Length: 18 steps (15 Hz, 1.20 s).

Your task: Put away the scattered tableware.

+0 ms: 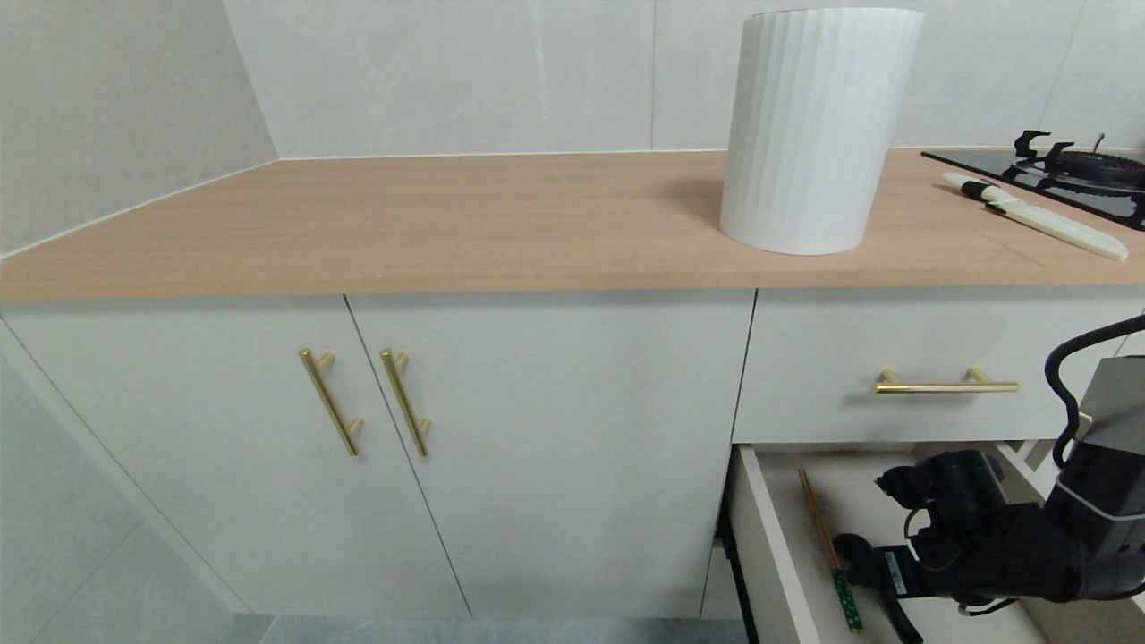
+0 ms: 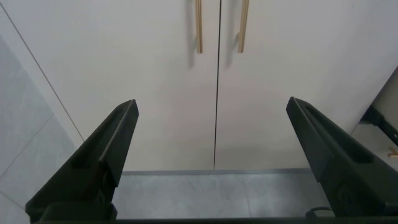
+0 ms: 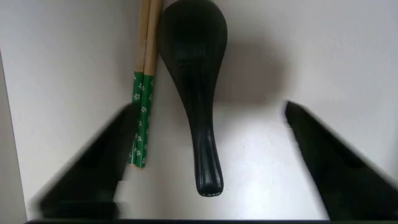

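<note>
One knife (image 1: 1038,217) lies on the far-right countertop (image 1: 447,224) in head view (unstowed, I judge), my left gripper (image 2: 211,112) hangs spread, empty, and my right gripper (image 3: 209,109) is spread over the spoon (image 3: 189,56) beside the chopsticks (image 3: 144,81) in the drawer (image 3: 311,50).

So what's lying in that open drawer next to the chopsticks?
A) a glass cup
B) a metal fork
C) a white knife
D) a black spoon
D: the right wrist view shows a black spoon lying right beside the chopsticks on the floor of the drawer.
</note>
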Available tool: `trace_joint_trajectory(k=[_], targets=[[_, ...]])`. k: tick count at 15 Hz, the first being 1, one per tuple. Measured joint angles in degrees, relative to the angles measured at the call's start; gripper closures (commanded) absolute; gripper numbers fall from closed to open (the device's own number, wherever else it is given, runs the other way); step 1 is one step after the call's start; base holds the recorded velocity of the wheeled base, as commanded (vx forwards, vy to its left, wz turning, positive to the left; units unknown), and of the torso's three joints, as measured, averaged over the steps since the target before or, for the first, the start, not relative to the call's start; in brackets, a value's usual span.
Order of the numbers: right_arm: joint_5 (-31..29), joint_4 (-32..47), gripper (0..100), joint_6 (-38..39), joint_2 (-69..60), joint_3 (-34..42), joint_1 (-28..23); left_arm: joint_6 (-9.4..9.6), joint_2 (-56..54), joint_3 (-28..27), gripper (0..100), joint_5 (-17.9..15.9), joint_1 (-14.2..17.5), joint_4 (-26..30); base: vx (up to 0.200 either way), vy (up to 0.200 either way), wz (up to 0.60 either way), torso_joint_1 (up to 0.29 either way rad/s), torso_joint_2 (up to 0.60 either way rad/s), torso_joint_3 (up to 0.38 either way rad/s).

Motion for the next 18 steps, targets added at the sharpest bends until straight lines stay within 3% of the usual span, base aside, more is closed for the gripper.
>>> trace_joint_trajectory(k=[5, 9, 13, 18], targets=[[0.0, 0.0, 0, 0.4, -5.0, 1.4, -0.1, 0.01, 0.0, 0.0, 0, 0.0, 0.0, 0.0, 0.0, 0.0, 0.0, 0.0, 0.0, 0.0], [0.3, 1.6, 0, 1.5, -19.9, 4.5, -0.1, 0.01, 0.0, 0.0, 0, 0.0, 0.0, 0.0, 0.0, 0.0, 0.0, 0.0, 0.0, 0.0], [0.1, 11.8, 0, 2.4, -36.4, 6.1, 1.4, 0.0, 0.0, 0.0, 0, 0.0, 0.0, 0.0, 0.0, 0.0, 0.0, 0.0, 0.0, 0.0], [-3.0, 27.0, 0, 2.5, -50.8, 5.5, 7.0, 0.39, 0.0, 0.0, 0, 0.0, 0.0, 0.0, 0.0, 0.0, 0.0, 0.0, 0.0, 0.0]])
